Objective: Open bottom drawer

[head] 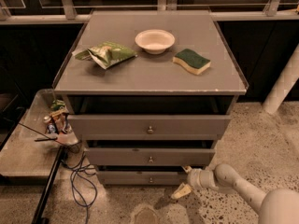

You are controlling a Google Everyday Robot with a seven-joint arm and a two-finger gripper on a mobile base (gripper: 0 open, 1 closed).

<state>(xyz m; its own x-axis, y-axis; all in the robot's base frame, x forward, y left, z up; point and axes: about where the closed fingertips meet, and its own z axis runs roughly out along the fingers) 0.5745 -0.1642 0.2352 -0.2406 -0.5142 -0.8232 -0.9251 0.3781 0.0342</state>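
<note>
Approach step: cream 2-finger gripper (184, 181) sits low by the floor at the right end of the narrow grey bottom drawer (135, 177), beside its small round metal knob (150, 179), not on it.
Fingers spread apart, holding nothing; drawer looks shut. Next move likely: shift left, centre on the knob, close, pull straight out. Containers: shallow white round bowl (154, 41) on the grey cabinet top (149, 73) looks empty; all 3 drawer interiors hidden.

Lab-like room: terrazzo floor (261, 139), loose cables (77, 181); fingers (181, 191) beside bottom drawer (131, 177).
</note>
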